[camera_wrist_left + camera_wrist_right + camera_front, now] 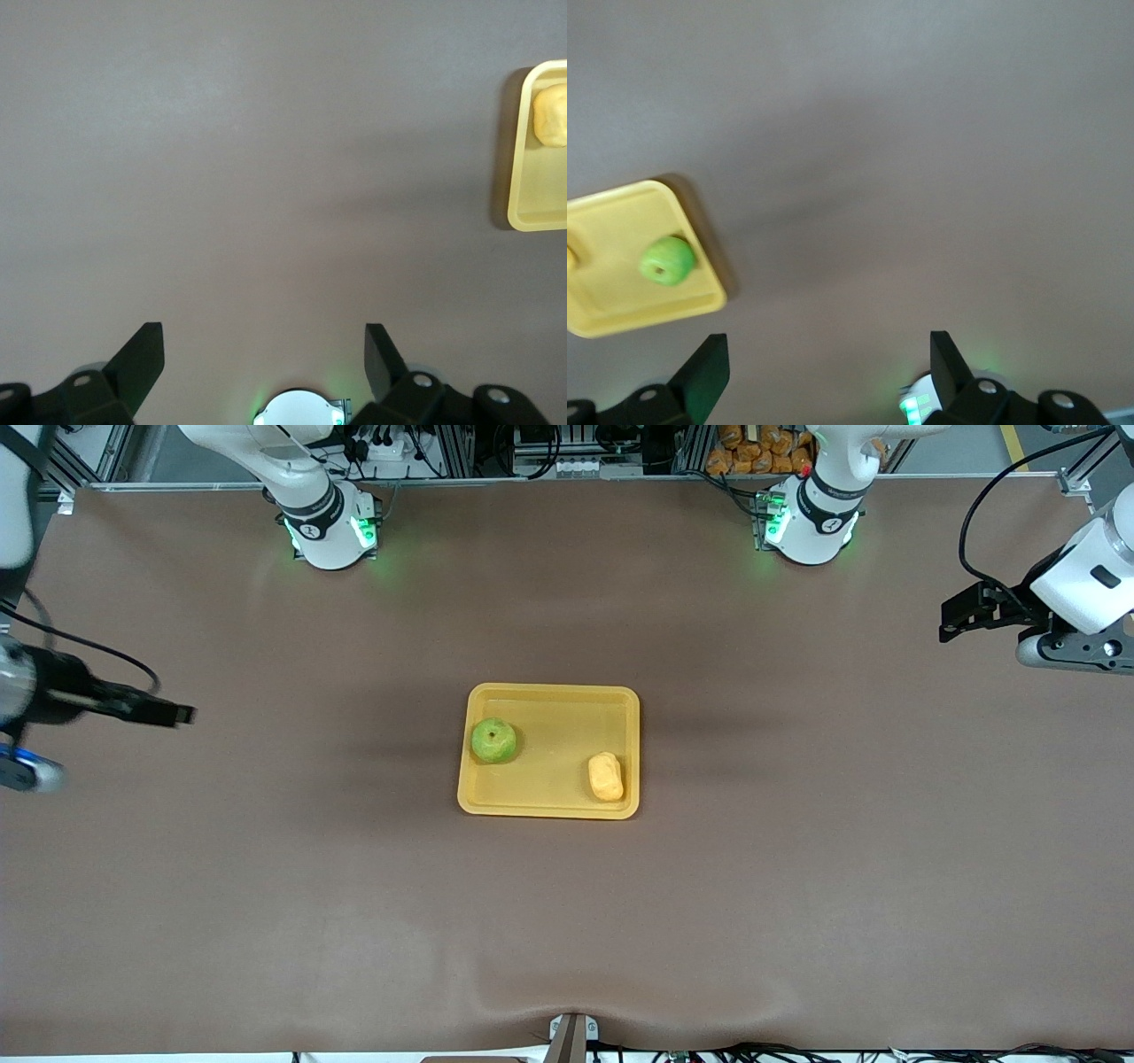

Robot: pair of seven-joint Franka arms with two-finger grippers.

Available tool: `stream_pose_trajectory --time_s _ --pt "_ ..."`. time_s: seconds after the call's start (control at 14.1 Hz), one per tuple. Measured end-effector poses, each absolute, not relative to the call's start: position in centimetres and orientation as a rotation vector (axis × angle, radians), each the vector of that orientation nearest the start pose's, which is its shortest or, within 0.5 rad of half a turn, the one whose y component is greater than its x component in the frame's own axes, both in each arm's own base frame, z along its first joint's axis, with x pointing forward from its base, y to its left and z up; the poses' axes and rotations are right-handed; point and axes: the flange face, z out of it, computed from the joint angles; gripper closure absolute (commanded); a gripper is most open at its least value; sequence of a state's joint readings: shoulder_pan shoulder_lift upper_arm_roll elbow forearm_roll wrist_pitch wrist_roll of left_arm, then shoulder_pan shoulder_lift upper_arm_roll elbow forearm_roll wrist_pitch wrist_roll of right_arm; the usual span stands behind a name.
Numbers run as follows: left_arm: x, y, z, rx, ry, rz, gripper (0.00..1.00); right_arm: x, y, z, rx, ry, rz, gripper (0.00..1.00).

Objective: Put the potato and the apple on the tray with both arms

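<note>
Table (266,886): covered in brown matte sheet. Aluminium framing (496,452), cables and orange packets (753,452) are seen along its edge.

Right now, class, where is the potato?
In the front view, the potato lies in the tray, in the corner nearest the front camera toward the left arm's end, apart from the apple.

A robotics lab here — two white arms (310,505) bolted to a brown-covered table (567,921), aluminium framing (496,452) and cables (992,505) along the edge.
</note>
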State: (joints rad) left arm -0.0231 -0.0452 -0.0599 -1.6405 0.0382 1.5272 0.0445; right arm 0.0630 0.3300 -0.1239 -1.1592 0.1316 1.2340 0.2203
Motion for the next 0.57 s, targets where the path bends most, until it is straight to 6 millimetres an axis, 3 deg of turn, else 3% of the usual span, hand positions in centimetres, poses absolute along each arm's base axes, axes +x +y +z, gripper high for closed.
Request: stream_pose_trajectory --time_s 0.28,0.43,0.57 --pt "53.3 -4.1 61.2 -3.091 0.196 0.106 0.0 59.2 -2.7 63.9 -3.088 0.255 0.271 0.0" --pt "53.4 -4.1 61.1 -3.091 0.196 0.109 0.0 58.4 -3.0 64.9 -3.109 0.187 0.214 0.0" --pt "53.5 -4.1 61.0 -3.091 0.196 0.114 0.0 57.8 -4.1 64.6 -3.119 0.082 0.133 0.0"
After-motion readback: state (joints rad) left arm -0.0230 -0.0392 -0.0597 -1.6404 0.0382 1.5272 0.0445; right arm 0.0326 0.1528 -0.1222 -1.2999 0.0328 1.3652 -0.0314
